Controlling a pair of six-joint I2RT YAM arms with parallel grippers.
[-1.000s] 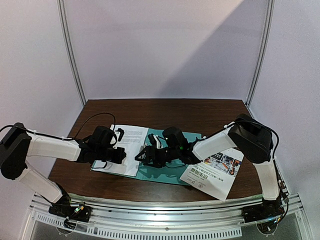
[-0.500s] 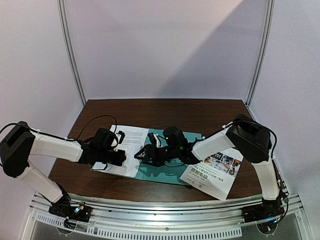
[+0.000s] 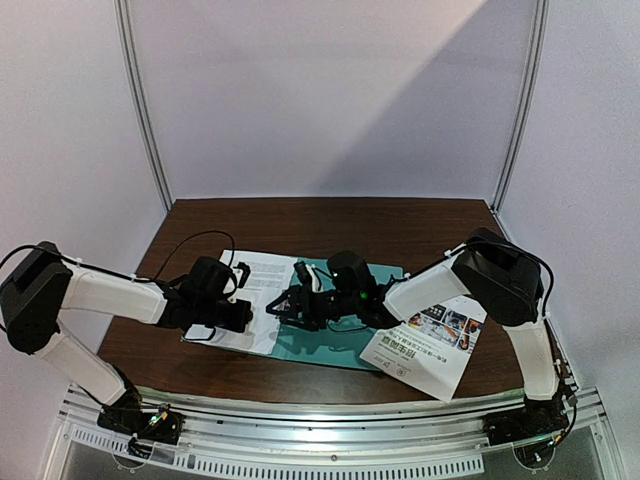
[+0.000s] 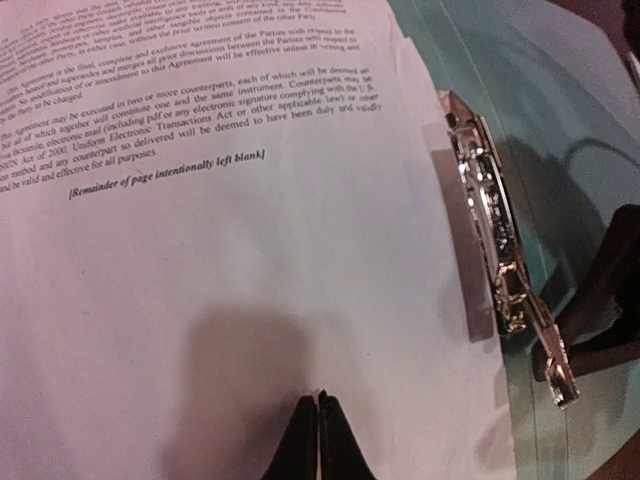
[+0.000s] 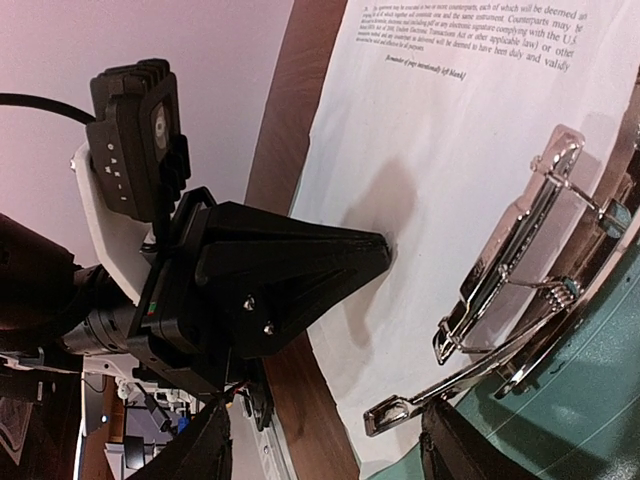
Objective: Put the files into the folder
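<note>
The white sheet of printed text (image 3: 262,275) (image 4: 250,250) (image 5: 440,130) lies on the left half of the teal folder (image 3: 330,345) (image 4: 530,90) (image 5: 590,400), its right edge by the metal clip (image 4: 495,250) (image 5: 510,250). My left gripper (image 3: 245,315) (image 4: 318,400) (image 5: 385,252) is shut, with its tips pressed down on the sheet's blank lower part. My right gripper (image 3: 280,308) (image 5: 330,455) stands open at the clip, whose lever is raised and rests against one finger (image 5: 470,450). The colour-photo sheet (image 3: 425,350) lies to the right, partly under the right arm.
The brown table (image 3: 330,220) runs back to pale walls with metal posts at its far corners. A metal rail (image 3: 330,440) lines the near edge. The colour sheet's corner reaches over the table's front right edge.
The right gripper has edged slightly away from the near edge at the clip. The left gripper stays pressed on the text sheet, almost unmoved.
</note>
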